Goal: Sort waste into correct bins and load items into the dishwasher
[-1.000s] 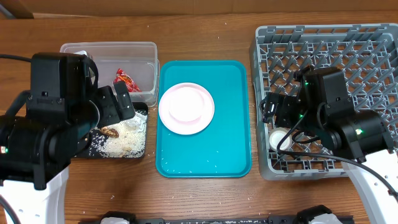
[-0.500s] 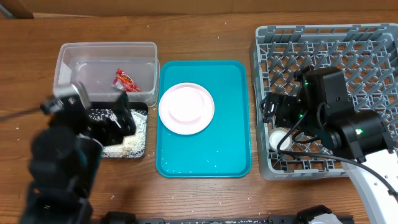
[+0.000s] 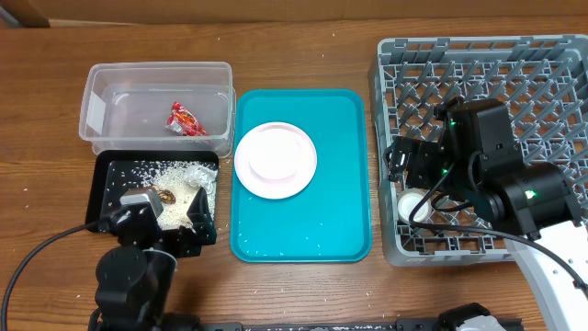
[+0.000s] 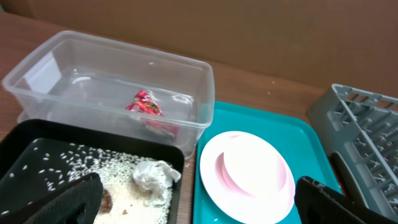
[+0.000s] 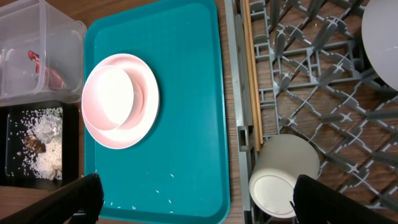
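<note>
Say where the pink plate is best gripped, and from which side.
Probably the rim. The pink plate lies flat on the teal tray, so only its raised edge offers a pinch. Come from above on the dish rack side, one finger inside, one outside.

even, bright light; soft shadows, sharp focus, no glare.

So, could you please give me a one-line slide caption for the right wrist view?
Pink plate on teal tray; white cup in grey rack.
</note>
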`<state>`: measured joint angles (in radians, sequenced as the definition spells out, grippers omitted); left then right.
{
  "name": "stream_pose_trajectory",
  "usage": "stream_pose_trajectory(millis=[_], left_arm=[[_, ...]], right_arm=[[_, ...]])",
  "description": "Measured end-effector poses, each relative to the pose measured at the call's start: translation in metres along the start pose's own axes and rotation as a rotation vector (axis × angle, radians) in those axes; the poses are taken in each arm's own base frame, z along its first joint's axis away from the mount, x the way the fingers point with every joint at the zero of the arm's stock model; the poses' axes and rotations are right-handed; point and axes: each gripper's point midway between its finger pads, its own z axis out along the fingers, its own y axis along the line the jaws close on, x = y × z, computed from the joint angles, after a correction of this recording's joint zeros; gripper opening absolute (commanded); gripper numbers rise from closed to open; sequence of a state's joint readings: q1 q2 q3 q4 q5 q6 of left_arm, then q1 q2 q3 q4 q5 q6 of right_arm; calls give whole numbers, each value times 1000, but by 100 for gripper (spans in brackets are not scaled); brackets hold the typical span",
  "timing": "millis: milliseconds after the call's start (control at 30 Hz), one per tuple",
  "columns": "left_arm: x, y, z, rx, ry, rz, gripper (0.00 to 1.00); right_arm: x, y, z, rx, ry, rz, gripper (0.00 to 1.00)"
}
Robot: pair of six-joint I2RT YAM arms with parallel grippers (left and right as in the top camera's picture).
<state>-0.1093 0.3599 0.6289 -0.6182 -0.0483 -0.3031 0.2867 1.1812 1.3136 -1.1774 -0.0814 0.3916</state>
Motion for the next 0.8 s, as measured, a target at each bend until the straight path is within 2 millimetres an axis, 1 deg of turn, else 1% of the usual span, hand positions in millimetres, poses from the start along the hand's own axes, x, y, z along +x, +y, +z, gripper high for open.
stream_pose_trajectory(millis=[33,100,167,267,367,533,733,800], left_arm=[[1,-2,3,8,12,0,100],[11,-4,14,20,74,0,100],[32,-5,36,23,201,-10,100],[53,-2,58,25,318,-37,100],[71,-1,69,30,411,-54,100],[96,-3,72,48,530,-77,100],[106,-8,66,63,582,-123,100],[109,-13,63,89,606,-145,100]], right_arm=[[0,0,0,0,0,0,100],[0,0,0,0,0,0,100],[0,0,0,0,-1,0,100],[0,0,0,0,0,0,100],[0,0,0,0,0,0,100],[0,0,0,-1,0,0,100],[0,0,0,0,0,0,100],[0,0,0,0,0,0,100]])
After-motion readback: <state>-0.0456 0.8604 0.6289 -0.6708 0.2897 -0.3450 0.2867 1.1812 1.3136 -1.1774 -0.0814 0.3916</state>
